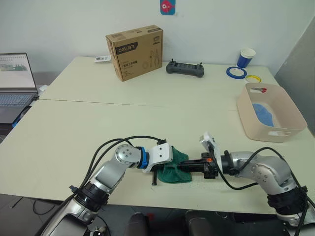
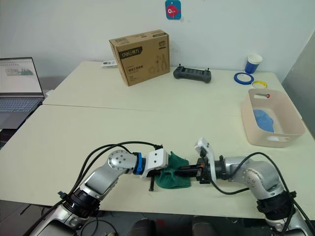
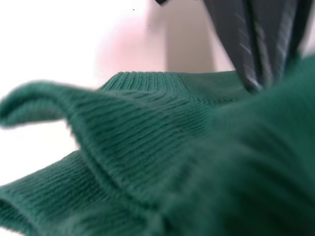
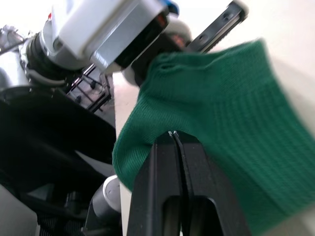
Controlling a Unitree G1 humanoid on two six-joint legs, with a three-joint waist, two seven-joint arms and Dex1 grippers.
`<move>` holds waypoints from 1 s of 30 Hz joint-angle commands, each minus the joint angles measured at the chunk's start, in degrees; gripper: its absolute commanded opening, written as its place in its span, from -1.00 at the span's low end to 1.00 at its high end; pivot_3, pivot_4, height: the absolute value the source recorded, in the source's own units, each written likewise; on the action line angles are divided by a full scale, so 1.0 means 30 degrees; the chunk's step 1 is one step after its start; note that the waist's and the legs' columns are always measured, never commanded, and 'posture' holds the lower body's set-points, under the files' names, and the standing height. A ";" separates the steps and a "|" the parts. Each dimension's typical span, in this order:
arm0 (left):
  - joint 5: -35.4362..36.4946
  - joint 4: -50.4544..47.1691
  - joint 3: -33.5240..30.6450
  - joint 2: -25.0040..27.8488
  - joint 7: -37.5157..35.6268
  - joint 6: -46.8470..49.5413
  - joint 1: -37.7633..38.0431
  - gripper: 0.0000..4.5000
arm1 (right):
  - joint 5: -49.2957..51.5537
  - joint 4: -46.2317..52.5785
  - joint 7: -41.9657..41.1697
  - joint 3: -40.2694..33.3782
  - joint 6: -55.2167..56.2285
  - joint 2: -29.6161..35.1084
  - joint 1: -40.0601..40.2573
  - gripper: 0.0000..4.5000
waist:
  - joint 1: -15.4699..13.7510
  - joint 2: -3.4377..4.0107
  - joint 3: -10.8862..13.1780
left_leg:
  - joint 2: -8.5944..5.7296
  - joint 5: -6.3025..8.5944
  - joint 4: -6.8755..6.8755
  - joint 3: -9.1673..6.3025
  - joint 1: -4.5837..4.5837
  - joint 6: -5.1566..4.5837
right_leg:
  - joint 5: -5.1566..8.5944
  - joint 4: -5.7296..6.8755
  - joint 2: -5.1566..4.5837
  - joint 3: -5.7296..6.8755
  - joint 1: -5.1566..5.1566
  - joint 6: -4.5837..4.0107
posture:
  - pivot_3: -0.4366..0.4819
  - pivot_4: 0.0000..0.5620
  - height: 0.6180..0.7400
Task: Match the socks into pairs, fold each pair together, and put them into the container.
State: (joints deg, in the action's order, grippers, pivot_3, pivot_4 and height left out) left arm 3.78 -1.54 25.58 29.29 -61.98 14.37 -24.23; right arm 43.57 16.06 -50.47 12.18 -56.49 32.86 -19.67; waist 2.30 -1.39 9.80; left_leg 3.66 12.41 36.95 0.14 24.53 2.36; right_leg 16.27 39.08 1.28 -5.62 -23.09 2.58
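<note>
Dark green socks (image 1: 174, 169) lie bunched near the table's front edge, between my two grippers. My right gripper (image 4: 174, 135) reaches in from the right and is shut on a fold of the green fabric. My left gripper (image 1: 158, 176) sits at the bundle's left side, pointing toward my right gripper, with the green knit pressed right up against its wrist camera (image 3: 147, 147). The pale pink container (image 1: 256, 123) stands at the right edge of the table, apart from both arms. A light blue sock (image 1: 263, 114) lies inside it.
A brown cardboard box (image 1: 134, 51) stands at the back. To its right are a black controller (image 1: 184, 69), a blue cup (image 1: 246, 57) and two tape rolls (image 1: 236, 72). A laptop (image 1: 17, 78) sits on the left. Open tabletop lies between the socks and the container.
</note>
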 commanded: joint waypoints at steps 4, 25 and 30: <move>0.1576 -0.1552 -0.1145 0.1351 -0.1241 0.3488 -0.0019 -1.00 | -0.2120 -0.0334 -0.0562 0.1264 0.2083 -0.0204 -0.0265 -0.99 | 0.0093 -0.0001 0.0001 | 0.0007 0.0000 -0.0003 -0.0009 -0.0001 -0.0001 | 0.0000 0.0005 0.0009 0.0007 -0.0008 -0.0001 | -0.05 -0.47 1.00; 0.4384 -0.5937 -0.3438 0.2362 -0.0157 0.4724 0.0481 -1.00 | -0.2122 0.0458 -0.1189 -0.0245 0.1334 0.0200 -0.0877 -0.99 | -0.0146 -0.0046 0.0056 | -0.0009 -0.0001 0.0012 0.0003 0.0039 0.0002 | 0.0002 -0.0005 -0.0025 0.0014 -0.0033 -0.0004 | -0.05 -0.47 1.00; 0.2947 -0.5213 -0.1986 0.2733 -0.0320 0.3240 0.1759 -1.00 | -0.0594 0.0674 -0.0340 -0.2493 -0.0969 0.0887 -0.0788 -0.74 | -0.0076 -0.0043 0.0055 | 0.0009 0.0000 -0.0004 -0.0012 0.0034 0.0000 | 0.0003 0.0003 0.0007 0.0008 -0.0043 -0.0015 | -0.05 -0.47 1.00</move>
State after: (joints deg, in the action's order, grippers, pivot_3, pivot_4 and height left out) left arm 14.00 -16.83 18.91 36.16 -62.18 26.19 -19.86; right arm 38.75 16.05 -52.26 8.40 -56.66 34.70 -21.71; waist 2.07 -1.52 9.96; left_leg 3.69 12.41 36.92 0.10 24.63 2.36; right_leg 16.27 39.09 1.30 -5.59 -23.23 2.50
